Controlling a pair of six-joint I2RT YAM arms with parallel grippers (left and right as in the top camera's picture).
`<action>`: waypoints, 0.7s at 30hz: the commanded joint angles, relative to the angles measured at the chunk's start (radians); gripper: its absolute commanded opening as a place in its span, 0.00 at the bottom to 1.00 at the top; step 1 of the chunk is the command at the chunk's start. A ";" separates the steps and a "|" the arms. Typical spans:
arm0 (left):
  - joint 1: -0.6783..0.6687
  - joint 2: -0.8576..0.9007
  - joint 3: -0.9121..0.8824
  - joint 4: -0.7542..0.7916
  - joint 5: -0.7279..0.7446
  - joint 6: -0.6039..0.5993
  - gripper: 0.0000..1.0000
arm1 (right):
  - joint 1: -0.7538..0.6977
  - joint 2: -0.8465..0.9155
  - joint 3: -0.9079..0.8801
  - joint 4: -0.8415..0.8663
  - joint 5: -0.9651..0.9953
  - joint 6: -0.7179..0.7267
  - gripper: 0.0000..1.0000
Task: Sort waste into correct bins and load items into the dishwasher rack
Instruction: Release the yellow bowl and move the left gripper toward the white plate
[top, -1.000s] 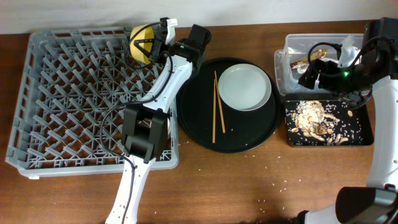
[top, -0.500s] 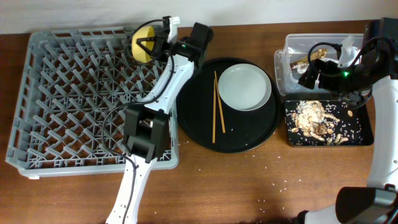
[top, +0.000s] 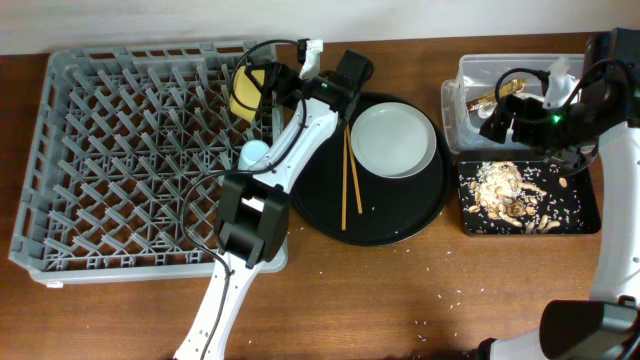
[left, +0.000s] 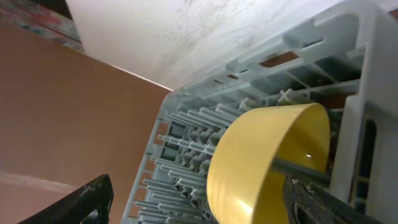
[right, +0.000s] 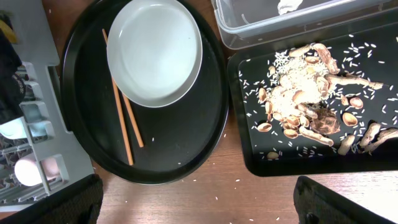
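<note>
Dishwasher rack (top: 120, 150): fills the left half of the table (top: 400, 300); stands with its right wall just beside the left rim of the round black tray (top: 320, 200); shows open peg rows across its left and middle. Yellow bowl (top: 247, 90): count one; stands on edge among the pegs at the rack's far right corner, close inside the right wall. Left gripper (left: 202, 190): reaches over that wall from the round tray's side; spreads its fingers (left: 84, 202) wide apart to either side of the bowl, clamping nothing. Cups: count two, a light-blue cup (top: 253, 152) and a pink cup (right: 28, 171); sit in the rack along its right edge, close to the left arm. Plate (top: 395, 140): count one; lies in the far right part of the round tray, rim near the tray's rim. Chopsticks (top: 347, 170): count two; lie lengthwise on the tray just left of the plate, with bare tray floor toward the near rim. Bins: count two, at the table's right; comprise a clear tub (top: 449, 110) at the far side and a shallow black tray (right: 249, 158) just in front of it. Wrapper (top: 483, 100) and tissue (right: 287, 6): count one each; lie in the tub. Food scraps (right: 305, 106): lie heaped in the shallow tray amid rice grains (right: 367, 56). Right gripper (right: 198, 183): hangs above the tub's near left part; spreads its fingers wide on nothing. Near table edge: offers a bare wooden strip dotted with a few grains.
</note>
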 joint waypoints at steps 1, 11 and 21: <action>0.005 0.012 0.119 -0.003 0.109 0.079 0.92 | 0.005 -0.013 0.009 0.000 0.011 0.003 0.99; 0.007 0.028 0.538 -0.396 1.448 0.014 0.91 | 0.005 -0.013 0.009 0.001 0.011 0.003 0.98; -0.053 0.124 0.530 -0.427 1.506 -0.174 0.77 | 0.005 -0.013 0.009 0.000 0.012 0.003 0.98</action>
